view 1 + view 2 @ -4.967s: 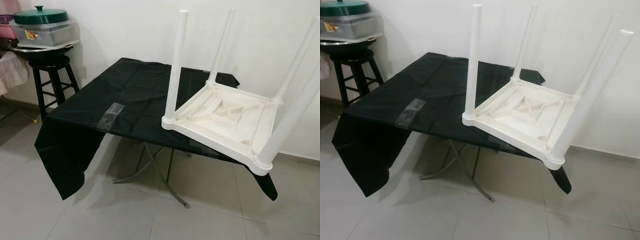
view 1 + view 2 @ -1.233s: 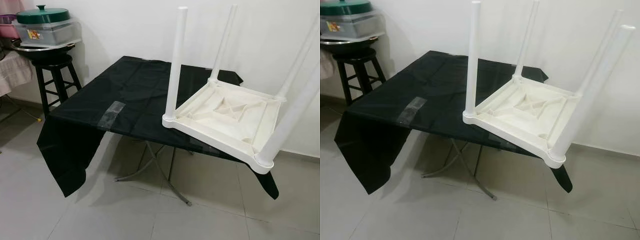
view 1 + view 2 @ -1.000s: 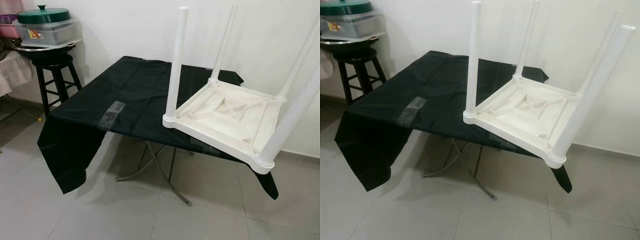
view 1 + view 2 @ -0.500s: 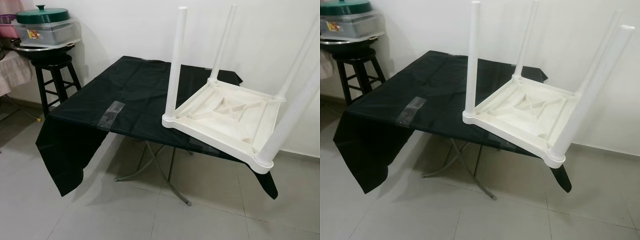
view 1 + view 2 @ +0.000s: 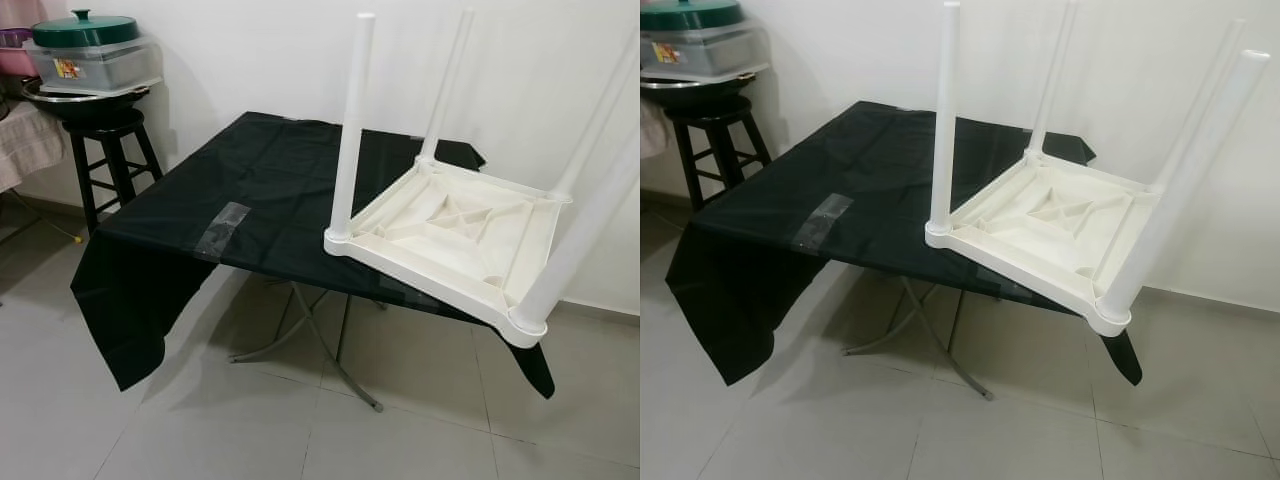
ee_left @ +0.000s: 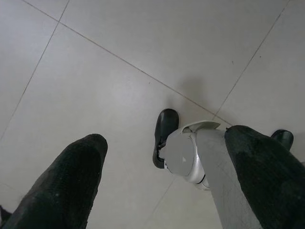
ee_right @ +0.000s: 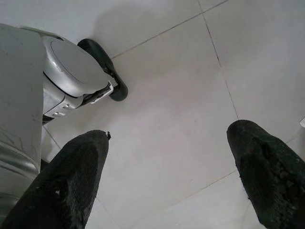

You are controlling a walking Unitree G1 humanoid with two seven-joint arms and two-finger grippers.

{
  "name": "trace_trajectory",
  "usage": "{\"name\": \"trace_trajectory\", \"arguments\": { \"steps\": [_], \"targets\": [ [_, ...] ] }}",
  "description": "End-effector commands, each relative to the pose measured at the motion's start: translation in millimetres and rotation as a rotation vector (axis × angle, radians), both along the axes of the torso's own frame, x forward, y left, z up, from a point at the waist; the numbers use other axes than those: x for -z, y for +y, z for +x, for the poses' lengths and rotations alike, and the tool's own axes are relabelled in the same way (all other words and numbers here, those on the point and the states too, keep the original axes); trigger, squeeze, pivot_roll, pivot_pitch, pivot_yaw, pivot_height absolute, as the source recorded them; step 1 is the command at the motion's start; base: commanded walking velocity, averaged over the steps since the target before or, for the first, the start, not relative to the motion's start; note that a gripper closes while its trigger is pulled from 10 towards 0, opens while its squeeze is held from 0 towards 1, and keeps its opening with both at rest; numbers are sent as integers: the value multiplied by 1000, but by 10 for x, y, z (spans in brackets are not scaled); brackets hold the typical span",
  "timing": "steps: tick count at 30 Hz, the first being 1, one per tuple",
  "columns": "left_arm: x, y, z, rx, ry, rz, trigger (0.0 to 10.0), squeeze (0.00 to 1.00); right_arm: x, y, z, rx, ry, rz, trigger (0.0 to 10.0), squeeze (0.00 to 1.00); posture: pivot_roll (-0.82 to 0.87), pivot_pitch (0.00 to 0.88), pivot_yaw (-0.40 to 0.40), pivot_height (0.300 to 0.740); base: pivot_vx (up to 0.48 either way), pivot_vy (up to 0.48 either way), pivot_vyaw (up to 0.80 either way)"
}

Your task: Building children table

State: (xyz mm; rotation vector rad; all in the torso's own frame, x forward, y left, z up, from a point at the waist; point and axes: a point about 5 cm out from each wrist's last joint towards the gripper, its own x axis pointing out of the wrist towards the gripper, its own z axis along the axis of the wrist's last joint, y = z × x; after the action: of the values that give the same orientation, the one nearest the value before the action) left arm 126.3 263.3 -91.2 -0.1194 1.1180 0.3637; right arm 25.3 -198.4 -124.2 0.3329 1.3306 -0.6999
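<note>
**White kids' table upside down on the black-covered table, both arms hanging idle**

Head cam first: white plastic children's table [image 5: 455,240] lies inverted, four legs pointing up, top face down on the right part of a bigger folding table w/ a black cover [image 5: 265,185]. Near-left leg [image 5: 350,125] stands straight up from its corner socket; far-left leg [image 5: 446,85] rises behind it; near-right leg [image 5: 1185,170] looms big at the right; far-right leg [image 5: 598,115] leans toward the top right edge of frame. Ribbed underside of the white top faces up, w/ diagonal braces meeting mid-panel. Its near-right corner hangs out past the black table's edge, over the floor.

A grey tape patch [image 5: 220,230] sits on the black cover near the near-left edge. Cover drapes far down at the near-left corner; metal folding legs [image 5: 315,340] show beneath. Far left: dark wooden stool [image 5: 110,160] by the wall, carrying a clear container w/ a green lid [image 5: 85,45]. White wall behind, pale floor tiles [image 5: 300,430] all round.

Wrist cams now. Left gripper [image 6: 162,186] points down at the tiles, fingers spread wide, nothing between them; robot's silver leg and black foot [image 6: 164,136] below. Right gripper [image 7: 174,179] likewise aimed at the floor, fingers wide apart, holding nothing, silver leg [image 7: 52,76] alongside. Both well clear of the white table.
</note>
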Motion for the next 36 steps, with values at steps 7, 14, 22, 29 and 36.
{"name": "trace_trajectory", "arguments": {
  "steps": [7,14,22,29,36],
  "targets": [
    [16,-27,-24,26,18,-6,10000,0,-569,-275,1811,-818,-196,-194,10000,0,81,0,-83,740,0,0,0],
    [18,-24,-31,33,23,-5,10000,0,-565,-274,1804,-819,-193,-193,10000,0,80,0,-82,740,0,0,0],
    [20,-25,-38,37,25,-6,10000,0,-562,-277,1798,-820,-191,-192,10000,0,77,0,-82,740,0,0,0],
    [22,-28,-43,38,25,-7,10000,0,-560,-280,1793,-821,-190,-192,10000,0,73,0,-82,740,0,0,0],
    [24,-34,-43,37,23,-9,10000,0,-561,-287,1791,-822,-188,-194,10000,0,71,0,-86,740,0,0,0]
  ]
}}
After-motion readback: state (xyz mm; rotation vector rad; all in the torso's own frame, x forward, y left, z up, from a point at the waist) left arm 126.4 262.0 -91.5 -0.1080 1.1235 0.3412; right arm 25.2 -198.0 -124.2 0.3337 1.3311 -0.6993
